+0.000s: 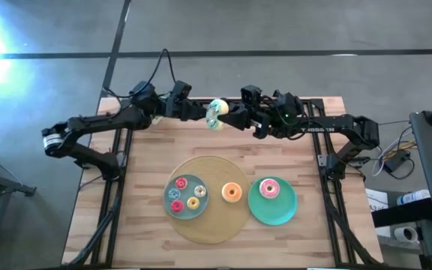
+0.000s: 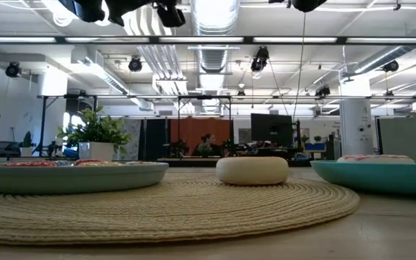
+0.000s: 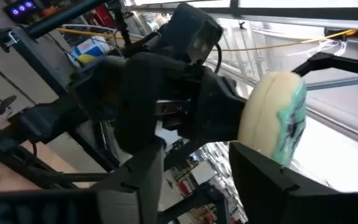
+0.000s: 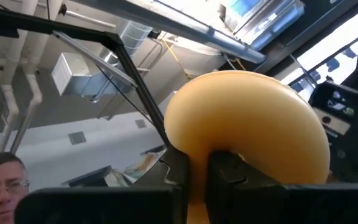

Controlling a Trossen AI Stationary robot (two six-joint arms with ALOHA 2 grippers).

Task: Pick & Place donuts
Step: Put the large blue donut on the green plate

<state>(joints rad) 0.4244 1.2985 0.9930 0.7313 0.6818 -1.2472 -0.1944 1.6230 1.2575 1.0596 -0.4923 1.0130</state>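
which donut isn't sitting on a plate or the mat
The pale green donut, held in the air between the left gripper and right gripper. The rest lie on plates or the woven mat.

eight donuts (image 1: 232,192): five on the grey-blue plate (image 1: 186,211), one on the green plate (image 1: 285,209), one on the mat (image 1: 208,229), one held aloft.

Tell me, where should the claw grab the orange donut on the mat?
Probably from straight above, pinching one side of the ring through the hole. The orange donut lies flat on the mat, hole up, between the blue plate and the green plate, so the sides are crowded.
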